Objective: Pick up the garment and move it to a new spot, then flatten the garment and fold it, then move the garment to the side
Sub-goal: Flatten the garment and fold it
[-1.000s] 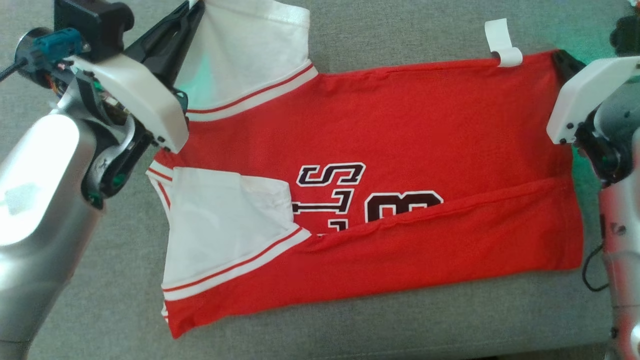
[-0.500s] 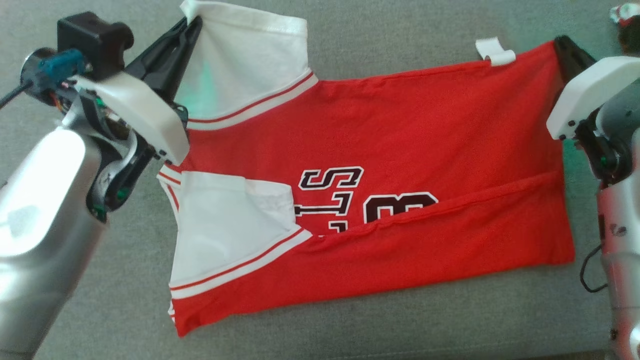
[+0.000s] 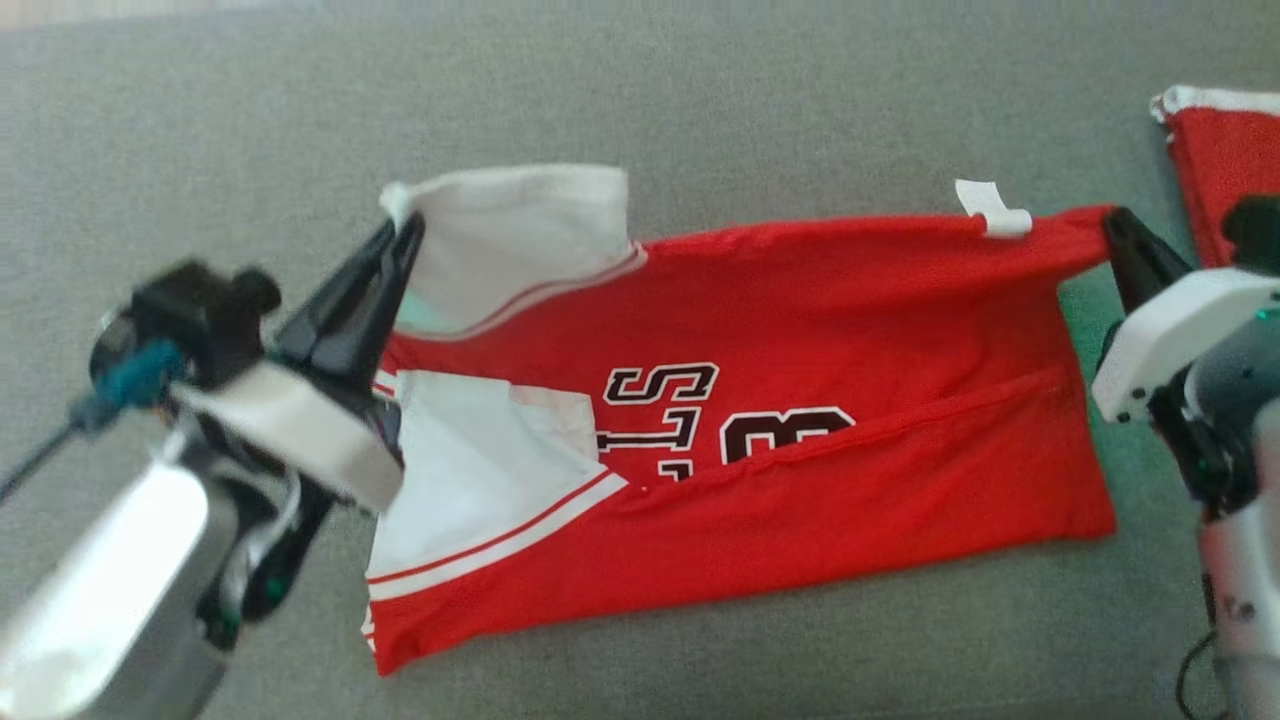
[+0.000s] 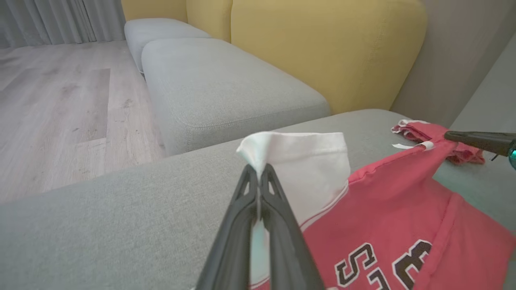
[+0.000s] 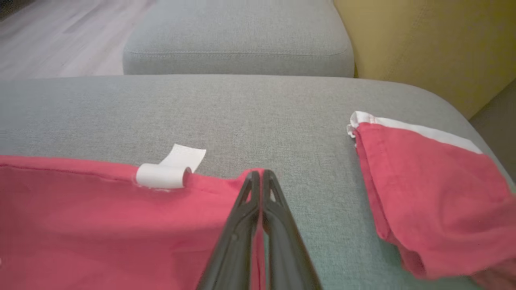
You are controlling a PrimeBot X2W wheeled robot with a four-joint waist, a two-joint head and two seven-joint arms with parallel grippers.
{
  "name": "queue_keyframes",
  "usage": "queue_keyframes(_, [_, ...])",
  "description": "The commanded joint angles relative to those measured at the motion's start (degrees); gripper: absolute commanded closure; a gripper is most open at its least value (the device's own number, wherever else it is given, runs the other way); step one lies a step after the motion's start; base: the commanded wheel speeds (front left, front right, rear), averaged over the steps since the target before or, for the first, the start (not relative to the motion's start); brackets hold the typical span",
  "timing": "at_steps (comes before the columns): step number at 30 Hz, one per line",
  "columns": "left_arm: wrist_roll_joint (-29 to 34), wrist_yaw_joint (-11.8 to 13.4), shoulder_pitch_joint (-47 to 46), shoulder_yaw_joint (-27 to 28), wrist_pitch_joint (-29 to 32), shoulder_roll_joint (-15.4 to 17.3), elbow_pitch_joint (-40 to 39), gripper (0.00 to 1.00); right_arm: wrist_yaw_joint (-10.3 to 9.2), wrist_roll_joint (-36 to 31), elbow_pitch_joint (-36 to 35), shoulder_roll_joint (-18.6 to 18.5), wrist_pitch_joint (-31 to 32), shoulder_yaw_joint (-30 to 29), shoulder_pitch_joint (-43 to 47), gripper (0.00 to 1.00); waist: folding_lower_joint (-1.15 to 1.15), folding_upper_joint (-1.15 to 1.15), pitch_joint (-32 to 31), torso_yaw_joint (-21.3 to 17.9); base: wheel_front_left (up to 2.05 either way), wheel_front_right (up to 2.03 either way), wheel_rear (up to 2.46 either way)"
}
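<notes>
The garment (image 3: 800,340) is a red jersey with white sleeves and black lettering, spread across a grey cushion (image 3: 700,120) with its near edge folded over. My left gripper (image 3: 405,228) is shut on the corner of the far white sleeve (image 3: 520,230), lifting it; the left wrist view shows the pinched sleeve tip (image 4: 258,149) above my left gripper (image 4: 258,171). At the jersey's far right corner my right gripper (image 3: 1112,222) is shut on the red hem (image 5: 225,183), close to a white label (image 5: 169,169); the right gripper (image 5: 258,175) pinches that corner.
A second red garment with white trim (image 3: 1215,150) lies at the cushion's right end, beside my right arm; it is also in the right wrist view as another red cloth (image 5: 431,181). Yellow backrests (image 4: 322,48), another grey seat (image 4: 217,84) and wood floor (image 4: 48,104) lie beyond.
The head camera has tilted, so the whole scene sits lower. Both grippers have raised the jersey's far edge, which now stands off the cushion; the white sleeve curls over.
</notes>
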Motion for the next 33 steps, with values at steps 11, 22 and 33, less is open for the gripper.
queue_keyframes(11, [-2.2,6.7,17.4,1.8,-6.7,1.1,-7.9,1.0,-0.04,-1.2,-9.6,3.9,-0.1,-4.5,13.8,1.0,0.01,0.0,-4.4,1.7,0.0,0.0,0.0])
queue_keyframes(22, [-2.7,7.0,24.1,-1.3,-13.0,-4.0,1.5,0.57,-0.04,-4.4,-9.5,7.0,-0.9,-6.5,18.5,0.53,0.01,0.0,-5.8,1.6,0.0,0.0,0.0])
queue_keyframes(33, [-3.1,8.9,26.6,0.7,-20.0,-7.0,4.3,0.0,-0.04,-6.2,-12.3,9.9,-3.7,-12.8,22.5,0.0,0.01,0.0,-7.2,2.4,0.0,0.0,0.0])
